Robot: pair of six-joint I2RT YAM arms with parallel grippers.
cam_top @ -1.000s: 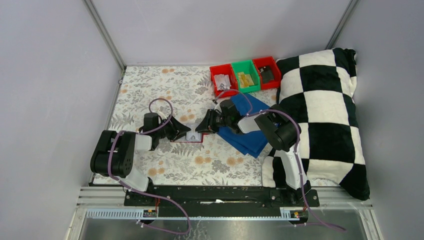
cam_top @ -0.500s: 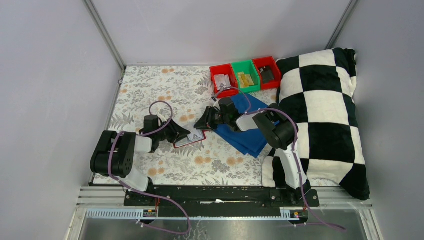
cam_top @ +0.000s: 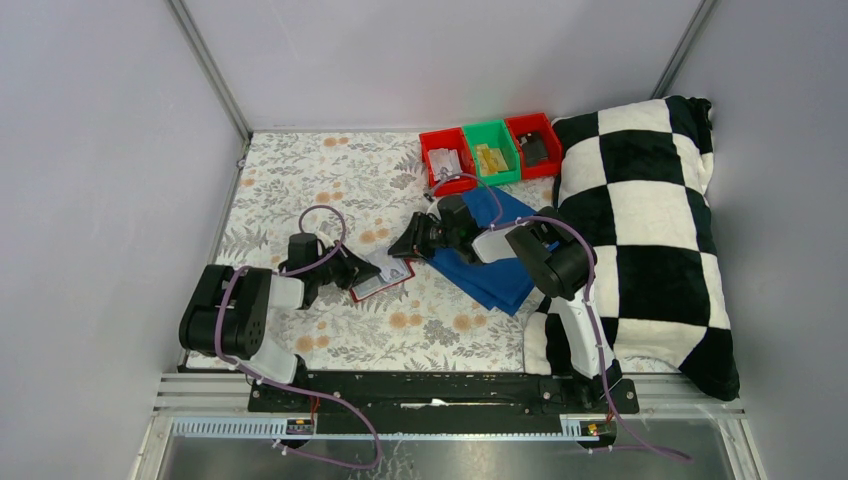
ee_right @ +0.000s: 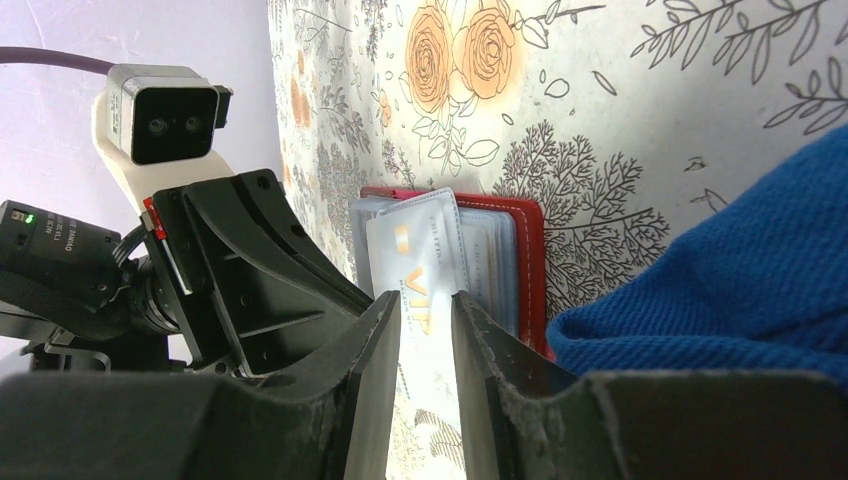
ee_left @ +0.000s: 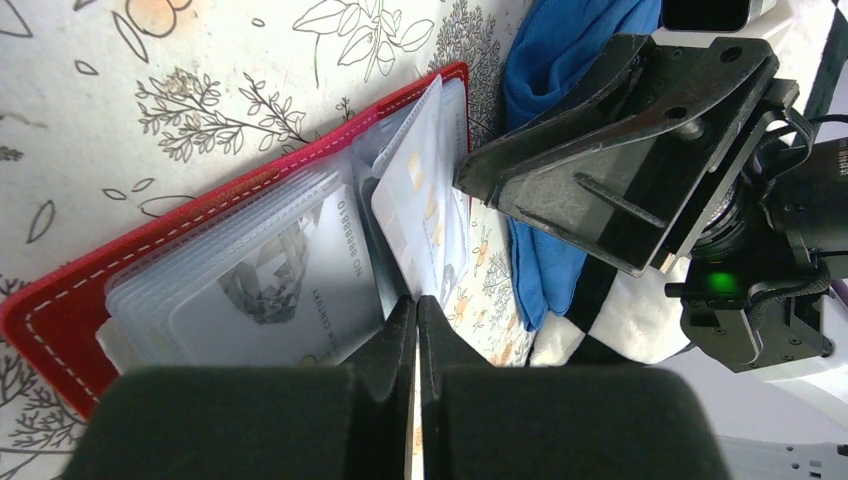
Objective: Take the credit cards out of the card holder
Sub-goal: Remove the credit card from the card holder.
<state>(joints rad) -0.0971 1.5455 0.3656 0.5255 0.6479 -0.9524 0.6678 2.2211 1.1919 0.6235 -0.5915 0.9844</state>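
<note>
The red card holder [cam_top: 383, 281] lies open on the flowered cloth between my two grippers. In the left wrist view its red cover [ee_left: 60, 300] holds clear sleeves with a pale blue-white card [ee_left: 290, 290]. One sleeve leaf with a pale card [ee_left: 415, 190] stands up. My left gripper [cam_top: 352, 275] is shut [ee_left: 416, 305] at the foot of that leaf, on the holder's near side. My right gripper [cam_top: 403, 250] is at the holder's far right corner, its jaws a narrow gap apart [ee_right: 426, 310]. The pale "VIP" card [ee_right: 420, 260] shows through that gap.
A folded blue cloth [cam_top: 495, 265] lies under the right arm. Three small bins stand at the back: red [cam_top: 445, 160] with a pale thing, green [cam_top: 492, 150] with a tan-yellow thing, red [cam_top: 533, 142] with a dark thing. A black-and-white checked pillow [cam_top: 640, 230] fills the right side.
The card holder has turned and slid a little toward the near side and right, and the left gripper moved slightly to the near side with it. The right gripper has shifted slightly away to the far side.
</note>
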